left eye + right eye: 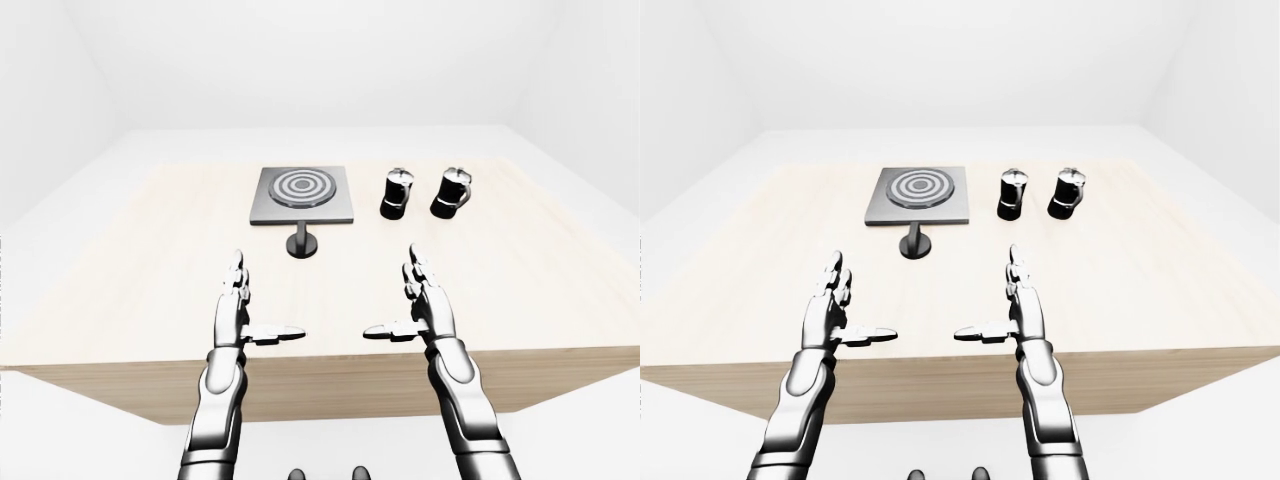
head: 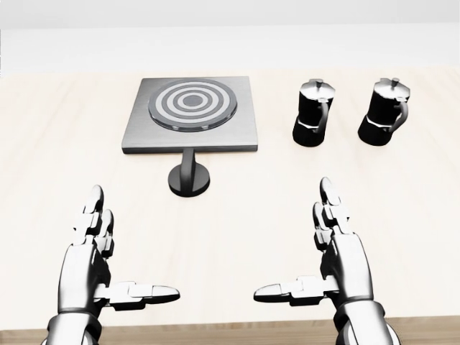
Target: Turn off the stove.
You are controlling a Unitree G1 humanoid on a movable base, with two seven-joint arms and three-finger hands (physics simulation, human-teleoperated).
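Flanking bare tabletop, hands spread.

Two black moka pots side by side, upright, on pale wooden table, white walls behind

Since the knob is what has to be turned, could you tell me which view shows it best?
The head view: the black stove knob appears largest there, below the stove, its handle visible. Both eye views show it too, only smaller and farther off.
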